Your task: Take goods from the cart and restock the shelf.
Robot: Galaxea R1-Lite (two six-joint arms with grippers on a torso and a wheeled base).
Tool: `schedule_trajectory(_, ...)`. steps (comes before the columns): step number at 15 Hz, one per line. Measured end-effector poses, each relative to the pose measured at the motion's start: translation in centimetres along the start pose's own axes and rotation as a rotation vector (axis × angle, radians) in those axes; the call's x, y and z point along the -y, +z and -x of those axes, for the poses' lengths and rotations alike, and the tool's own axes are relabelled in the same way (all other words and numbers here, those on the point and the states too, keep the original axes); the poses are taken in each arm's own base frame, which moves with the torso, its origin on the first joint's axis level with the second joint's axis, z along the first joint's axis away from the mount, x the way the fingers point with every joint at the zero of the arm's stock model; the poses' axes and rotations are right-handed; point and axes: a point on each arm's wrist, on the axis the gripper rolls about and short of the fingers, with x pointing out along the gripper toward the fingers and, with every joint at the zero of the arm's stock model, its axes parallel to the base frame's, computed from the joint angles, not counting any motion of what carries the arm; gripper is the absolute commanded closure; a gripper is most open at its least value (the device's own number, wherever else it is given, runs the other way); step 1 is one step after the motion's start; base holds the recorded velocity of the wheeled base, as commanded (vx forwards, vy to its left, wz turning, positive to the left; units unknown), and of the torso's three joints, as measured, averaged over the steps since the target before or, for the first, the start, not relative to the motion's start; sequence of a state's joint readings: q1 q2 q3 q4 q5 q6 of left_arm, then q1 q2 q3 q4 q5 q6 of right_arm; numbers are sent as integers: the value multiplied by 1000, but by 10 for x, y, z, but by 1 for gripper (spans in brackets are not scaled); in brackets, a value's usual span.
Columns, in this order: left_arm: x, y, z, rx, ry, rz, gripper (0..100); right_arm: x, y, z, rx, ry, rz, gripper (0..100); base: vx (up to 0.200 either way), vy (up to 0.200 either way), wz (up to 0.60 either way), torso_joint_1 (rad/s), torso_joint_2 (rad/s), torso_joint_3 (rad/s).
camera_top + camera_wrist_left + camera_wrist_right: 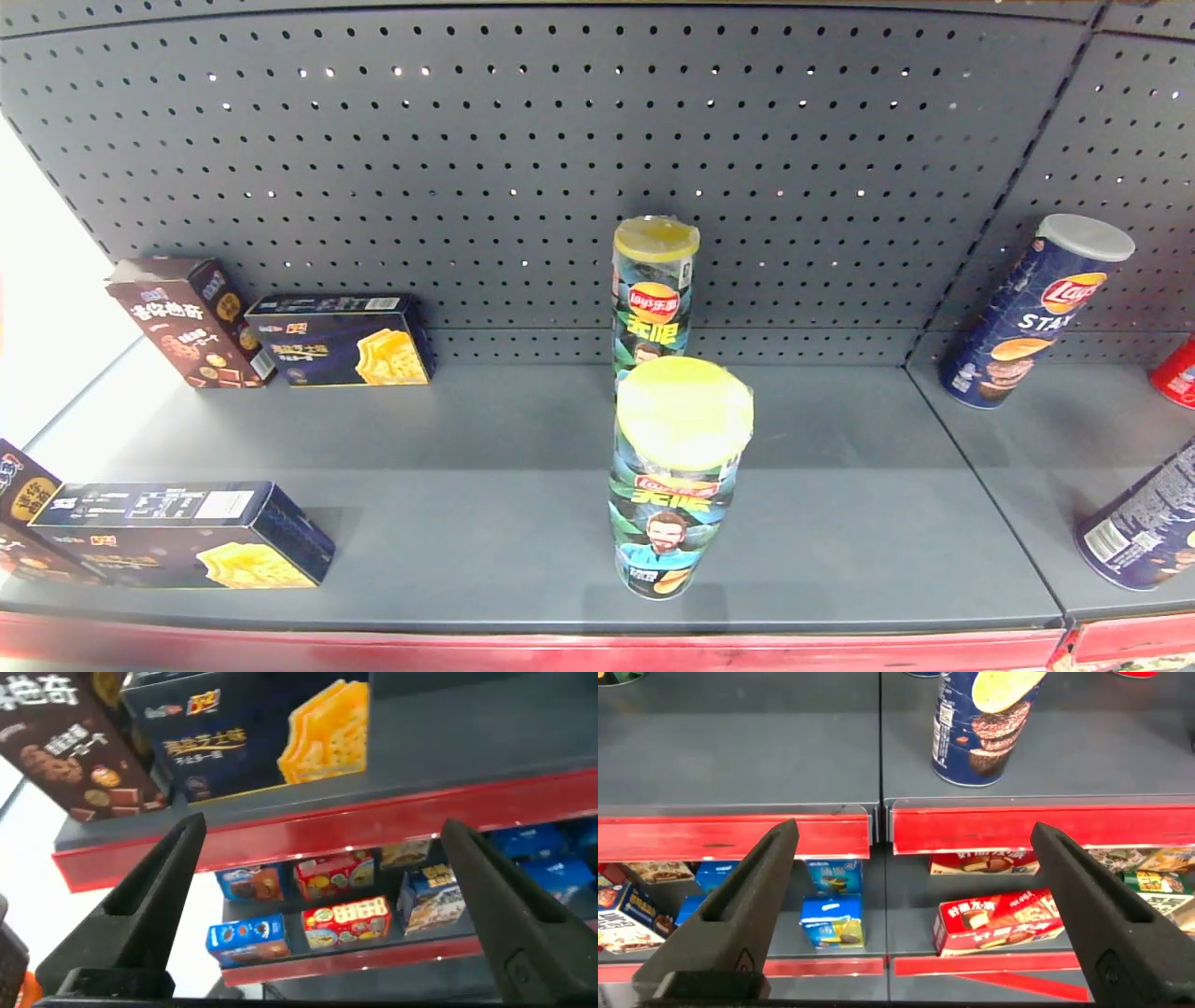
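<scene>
Front yellow-lidded cylindrical chip can (pixel 680 476) stands upright mid grey metal shelf (pixel 448 467), rear matching can (pixel 653 289) directly behind, labels outward, apparently faced in row for shoppers. Left claw (pixel 322 829) and right claw (pixel 913 829) hang before red shelf lip (pixel 691 833), both spread, empty, presumably free for next cart item.

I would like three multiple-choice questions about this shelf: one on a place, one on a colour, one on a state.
1. Where is the rear yellow-lidded can relative to the front yellow-lidded can?
A) behind it
B) left of it
C) on top of it
2. The lid of the back right navy can is:
A) yellow
B) grey
C) red
3. The left gripper is:
A) shut on a box
B) shut on a can
C) open and empty
Key: 1 A, it is nearer the pegboard; 2 B, its cap is grey; 3 C, its fingers stand apart, empty.
</scene>
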State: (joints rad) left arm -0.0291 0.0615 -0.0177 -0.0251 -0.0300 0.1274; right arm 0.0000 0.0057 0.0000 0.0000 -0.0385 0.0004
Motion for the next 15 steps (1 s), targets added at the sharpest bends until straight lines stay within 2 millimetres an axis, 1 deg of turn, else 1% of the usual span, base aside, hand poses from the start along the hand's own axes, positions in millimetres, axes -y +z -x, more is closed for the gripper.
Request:
schedule_trajectory(1, 0, -1, 0, 2, 30, 4, 0, 0, 0, 0, 0, 0, 0, 0, 0, 0, 0, 0, 0, 0)
schedule_trajectory(3, -2, -1, 3, 26, 147, 0, 0, 0, 0, 0, 0, 0, -1, 0, 0, 0, 0, 0, 0, 0)
schedule_trajectory(4, -2, -1, 3, 45, 161, 4, 0, 0, 0, 0, 0, 0, 0, 0, 0, 0, 0, 0, 0, 0)
schedule_trajectory(5, -2, -2, 3, 51, 152, 5, 0, 0, 0, 0, 0, 0, 0, 0, 0, 0, 0, 0, 0, 0)
schedule_trajectory(7, 0, -2, 3, 68, 65, 3, 0, 0, 0, 0, 0, 0, 0, 0, 0, 0, 0, 0, 0, 0)
schedule_trajectory(8, 1, -2, 3, 70, 53, 7, 0, 0, 0, 0, 0, 0, 0, 0, 0, 0, 0, 0, 0, 0)
schedule_trajectory(9, 1, -3, 3, 68, 41, 19, 0, 0, 0, 0, 0, 0, 0, 0, 0, 0, 0, 0, 0, 0)
schedule_trajectory(11, 3, -2, 3, 73, -37, 66, 0, 0, 0, 0, 0, 0, 0, 0, 0, 0, 0, 0, 0, 0)
schedule_trajectory(14, 4, -3, 4, 63, -79, 83, 0, 0, 0, 0, 0, 0, 0, 0, 0, 0, 0, 0, 0, 0)
schedule_trajectory(15, 3, -3, 4, 53, -52, 81, 0, 0, 0, 0, 0, 0, 0, 0, 0, 0, 0, 0, 0, 0)
